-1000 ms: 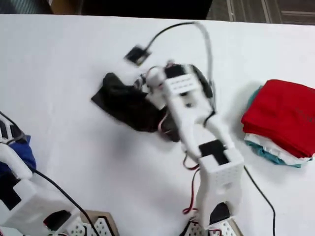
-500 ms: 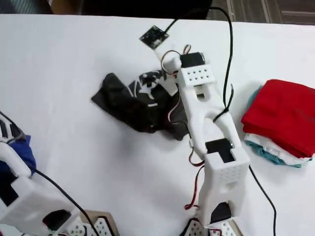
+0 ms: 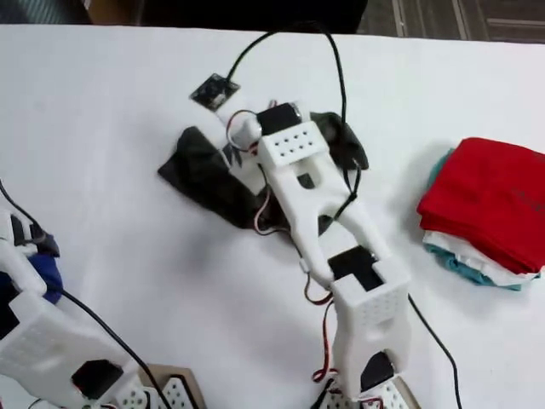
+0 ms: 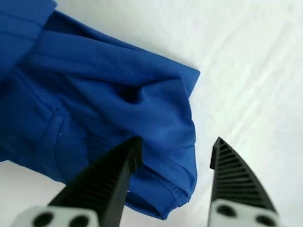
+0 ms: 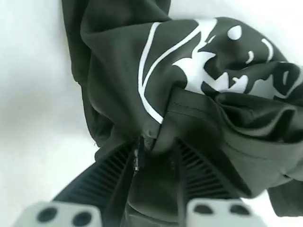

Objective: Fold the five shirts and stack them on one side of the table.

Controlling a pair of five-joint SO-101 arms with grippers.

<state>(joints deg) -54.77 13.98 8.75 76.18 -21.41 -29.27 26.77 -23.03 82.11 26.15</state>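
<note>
A crumpled black shirt with a white print [image 3: 204,175] lies mid-table. My right gripper [image 5: 156,156] is partly open over it, holding none of it, and in the high view that gripper [image 3: 245,158] sits over the shirt's middle. A blue shirt [image 3: 49,271] is heaped at the table's left edge. My left gripper [image 4: 176,142] hovers open just above the blue shirt's edge [image 4: 104,94], with one finger [image 4: 113,170] over the cloth and the other over bare table. A folded stack [image 3: 490,200] lies at the right, red on top of white and teal.
The white table [image 3: 111,111] has free room at the back left and between the two arms. The right arm's black cable [image 3: 336,68] loops over the back of the black shirt. Both arm bases [image 3: 366,375] stand at the front edge.
The right arm swung toward the back, then left, uncovering the right part of the black shirt. The left arm shifted slightly over the blue shirt.
</note>
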